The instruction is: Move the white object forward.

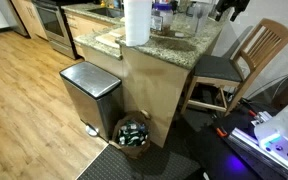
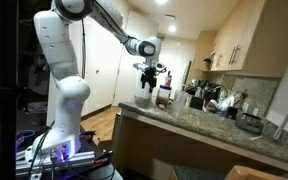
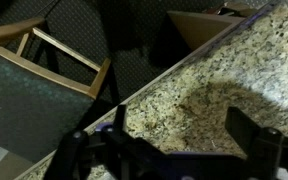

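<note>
The white object is a paper towel roll [image 1: 136,22] that stands upright on the granite counter [image 1: 174,45]. It also shows as a pale shape on the counter's near end in an exterior view [image 2: 143,100]. My gripper [image 1: 227,8] hangs above the counter's edge, apart from the roll, and shows in both exterior views [image 2: 152,75]. In the wrist view the gripper [image 3: 162,140] is open and empty, its two dark fingers spread above bare granite [image 3: 194,95] near the counter's edge. The roll is out of the wrist view.
Jars and bottles [image 1: 166,14] crowd the counter behind the roll, and more kitchenware [image 2: 212,98] lies along it. A wooden chair [image 1: 242,58] stands beside the counter. A steel bin [image 1: 91,95] and a basket of bottles [image 1: 134,132] sit on the floor below.
</note>
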Robot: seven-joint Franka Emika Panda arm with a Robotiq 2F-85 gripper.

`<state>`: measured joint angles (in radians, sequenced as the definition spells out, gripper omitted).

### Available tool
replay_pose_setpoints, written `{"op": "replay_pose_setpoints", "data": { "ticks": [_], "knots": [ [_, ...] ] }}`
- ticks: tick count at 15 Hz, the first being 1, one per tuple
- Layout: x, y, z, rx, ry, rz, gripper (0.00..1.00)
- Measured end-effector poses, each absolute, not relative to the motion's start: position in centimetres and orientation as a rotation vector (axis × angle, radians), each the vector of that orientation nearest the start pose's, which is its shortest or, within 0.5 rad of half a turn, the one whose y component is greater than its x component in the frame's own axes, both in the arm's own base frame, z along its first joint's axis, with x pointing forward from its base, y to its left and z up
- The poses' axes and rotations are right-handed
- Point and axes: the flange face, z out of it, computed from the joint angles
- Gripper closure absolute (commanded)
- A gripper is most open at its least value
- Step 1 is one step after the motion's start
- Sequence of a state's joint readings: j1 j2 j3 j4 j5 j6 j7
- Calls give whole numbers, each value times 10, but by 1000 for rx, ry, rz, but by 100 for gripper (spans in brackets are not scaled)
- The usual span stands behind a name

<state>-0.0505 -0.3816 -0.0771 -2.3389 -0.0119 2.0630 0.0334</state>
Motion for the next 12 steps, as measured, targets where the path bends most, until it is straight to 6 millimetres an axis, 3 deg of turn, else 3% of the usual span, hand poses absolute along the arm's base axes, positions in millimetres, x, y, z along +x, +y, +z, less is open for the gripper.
{"op": "replay_pose_setpoints", "data": {
  "ticks": [5, 12],
  "knots": [
    [441, -59, 491, -3109, 264, -165, 0],
    [445, -40, 489, -2829, 759, -196, 0]
  ]
}}
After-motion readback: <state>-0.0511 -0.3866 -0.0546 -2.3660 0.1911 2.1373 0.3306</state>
